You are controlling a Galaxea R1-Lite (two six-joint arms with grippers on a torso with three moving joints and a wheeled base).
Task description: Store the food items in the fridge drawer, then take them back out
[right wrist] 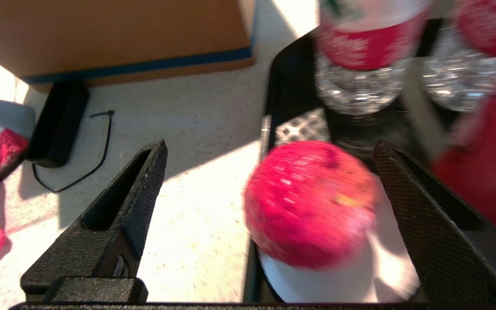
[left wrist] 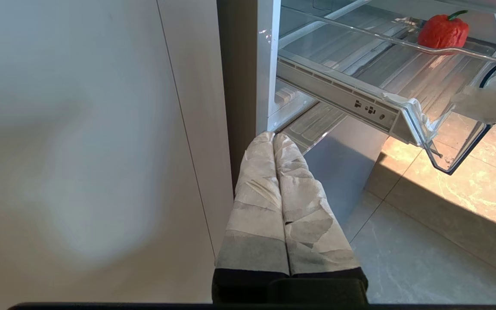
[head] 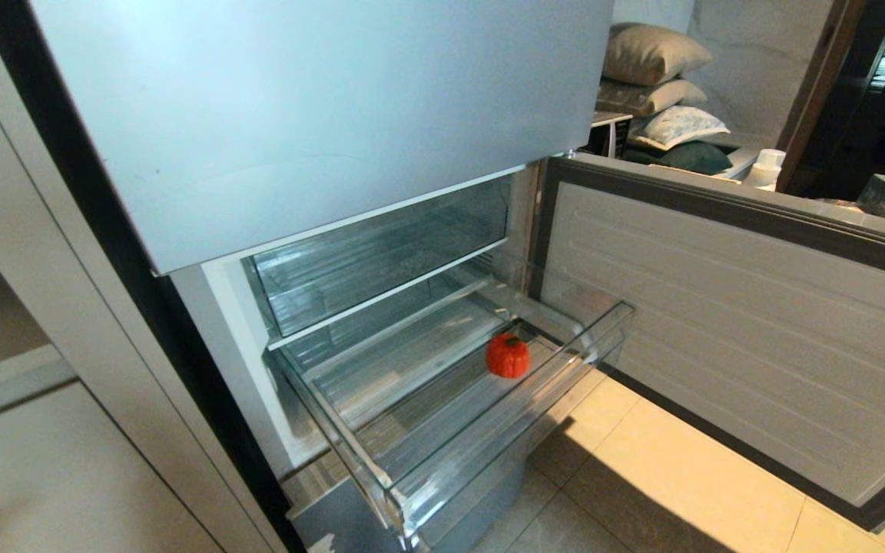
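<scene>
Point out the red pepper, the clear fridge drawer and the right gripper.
red pepper (head: 507,355): head view, on its lobed body.
fridge drawer (head: 488,442): head view, on its clear front lip.
right gripper (right wrist: 269,150): right wrist view, midway between the open fingertips.

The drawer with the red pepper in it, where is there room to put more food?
The fridge drawer is nearly all bare: its whole ribbed bottom from the left wall to the front lip is free. Only the far right corner is taken, where the red pepper sits.
</scene>
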